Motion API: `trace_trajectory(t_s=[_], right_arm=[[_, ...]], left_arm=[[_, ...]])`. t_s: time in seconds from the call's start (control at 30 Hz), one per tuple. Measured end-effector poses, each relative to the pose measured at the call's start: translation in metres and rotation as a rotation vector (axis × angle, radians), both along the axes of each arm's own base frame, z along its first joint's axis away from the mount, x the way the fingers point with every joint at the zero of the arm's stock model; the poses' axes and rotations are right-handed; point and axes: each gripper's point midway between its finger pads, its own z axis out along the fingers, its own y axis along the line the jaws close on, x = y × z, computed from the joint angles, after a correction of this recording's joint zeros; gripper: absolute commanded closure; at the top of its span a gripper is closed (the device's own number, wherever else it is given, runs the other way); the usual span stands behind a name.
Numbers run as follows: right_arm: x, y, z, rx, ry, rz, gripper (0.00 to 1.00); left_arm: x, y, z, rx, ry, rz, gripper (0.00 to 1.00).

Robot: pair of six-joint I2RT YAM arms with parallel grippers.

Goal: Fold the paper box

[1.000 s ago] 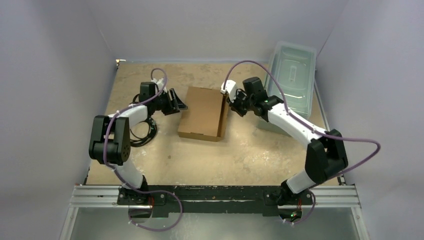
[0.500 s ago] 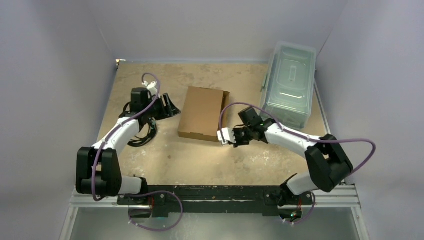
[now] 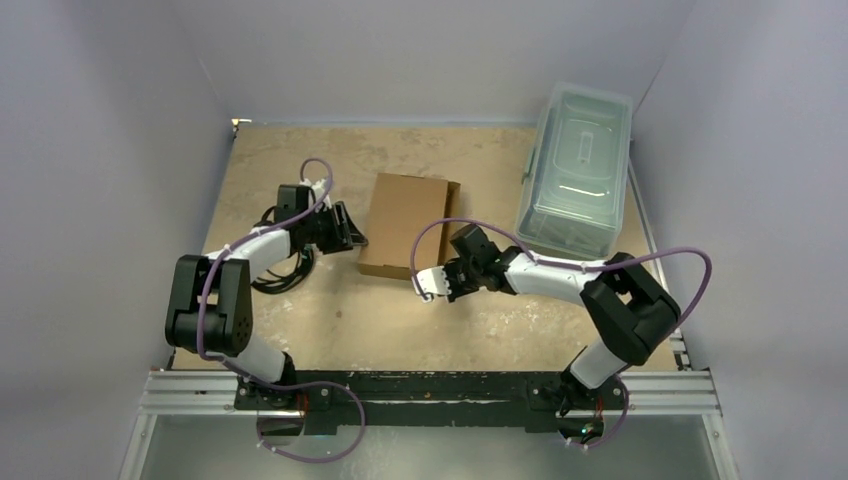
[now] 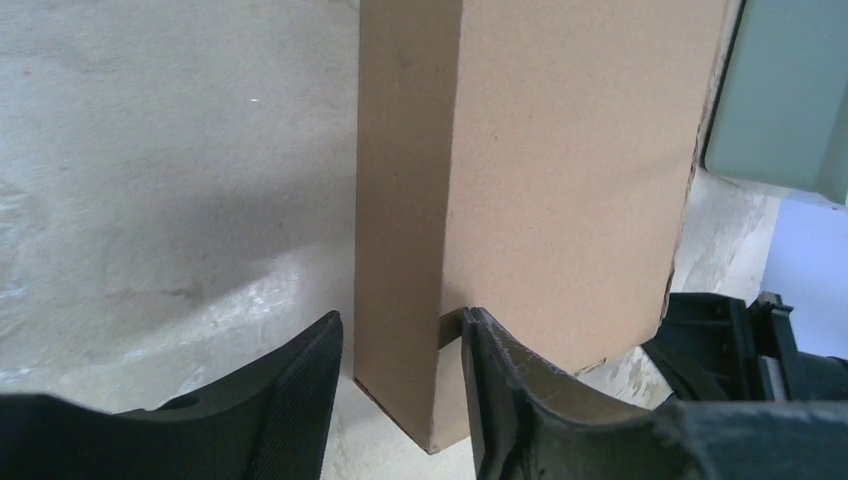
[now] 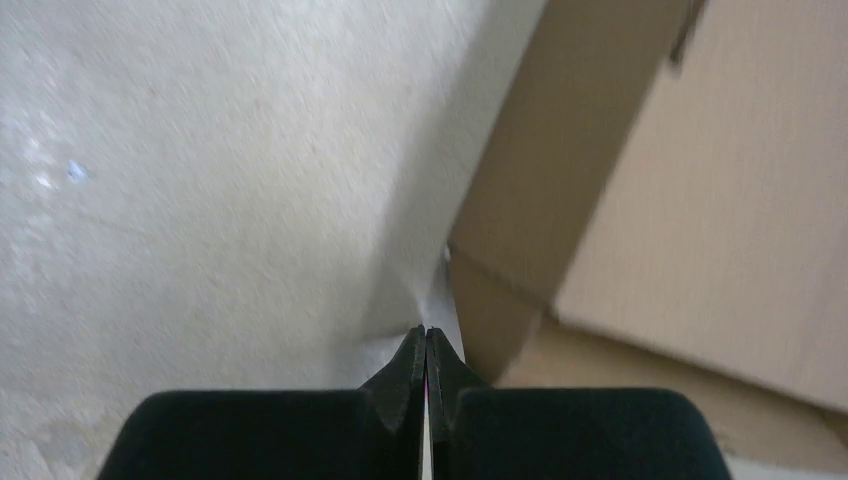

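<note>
Though the paper box (image 3: 405, 225) looks closed up mid-frame on the table (image 3: 480, 320), prob only final tucks left, I'd say. L tool (image 3: 350, 233) jaws apart, straddling its lower-left corner; R tool (image 3: 432, 283) pinched together, empty, just beside lower-right corner.

Clear lidded plastic bin (image 3: 575, 170) at far right, black cable coil (image 3: 285, 275) left, tan tabletop (image 3: 400, 320)

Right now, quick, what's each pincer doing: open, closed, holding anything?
Left pincer: open, straddling a corner of the paper box.
Right pincer: shut, holding nothing, tip close to the box.
</note>
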Motion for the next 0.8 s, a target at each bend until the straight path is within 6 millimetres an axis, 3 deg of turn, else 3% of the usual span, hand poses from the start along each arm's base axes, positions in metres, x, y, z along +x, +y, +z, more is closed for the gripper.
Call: trace_trajectory(t_s=[0.2,0.37,0.47,0.67,0.8], right_arm=[[-0.003,0.029,0.006,0.036,0.031,-0.012,1.00],[0.002,0.034,0.015,0.066,0.048,-0.063,1.00],[-0.009,0.033,0.014,0.048,0.091,0.011,1.00],[-0.053,0.005,0.019,-0.034,0.231,0.224,1.00],[-0.035,-0.025,0.027,-0.035,0.268,0.127,1.00]], left_arm=[[-0.001,-0.022,0.003,-0.006,-0.012,-0.068,0.63],[-0.003,-0.031,0.003,0.007,-0.023,-0.103,0.62],[-0.002,-0.030,0.003,0.014,-0.024,-0.099,0.58],[-0.001,-0.019,0.008,0.025,-0.029,-0.065,0.54],[0.001,-0.012,0.012,0.028,-0.038,-0.043,0.52]])
